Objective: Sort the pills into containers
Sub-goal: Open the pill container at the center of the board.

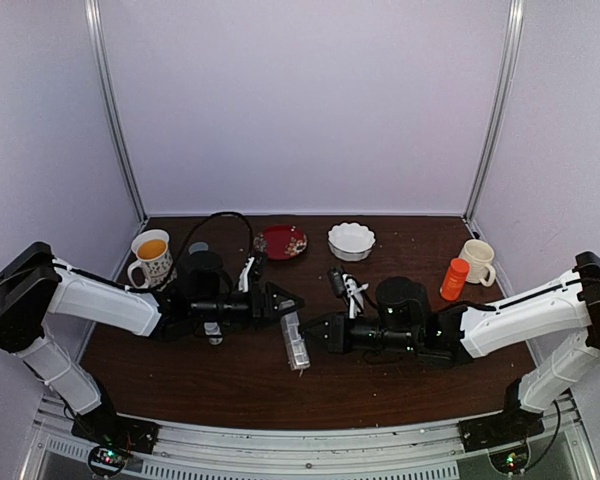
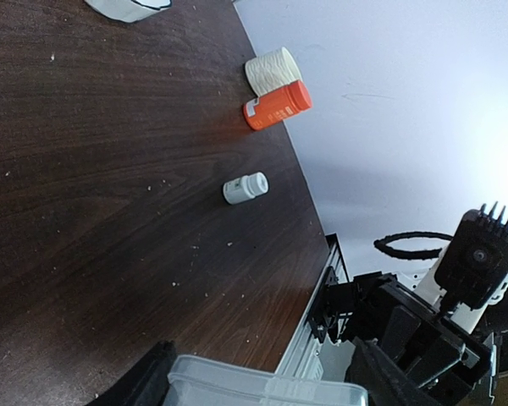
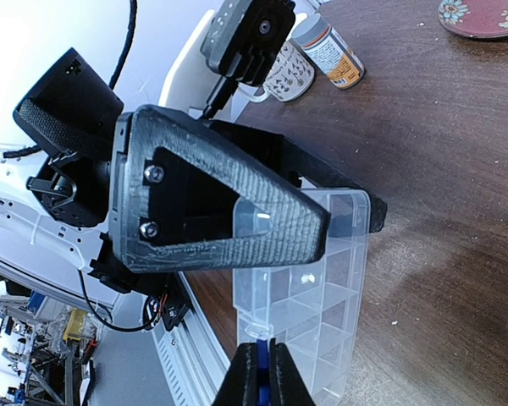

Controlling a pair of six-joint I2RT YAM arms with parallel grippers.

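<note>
Right gripper (image 3: 261,378) — jaws pinched — by clear, two-row pill box (image 3: 326,296).

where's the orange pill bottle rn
Top view: the orange pill bottle stands on the right side of the table, just left of the cream mug.

Top external: high behind the arm bases, angled down and forward, far enough to take in the whole dark wooden desk (image 1: 180,380).
Left wrist: low and rolled sideways, facing the orange plastic bottle (image 2: 275,106) at upper centre.
Right wrist: very close over the clear plastic compartment box (image 3: 322,288).
All three views share the box. Top and left wrist share the bottle.
</note>
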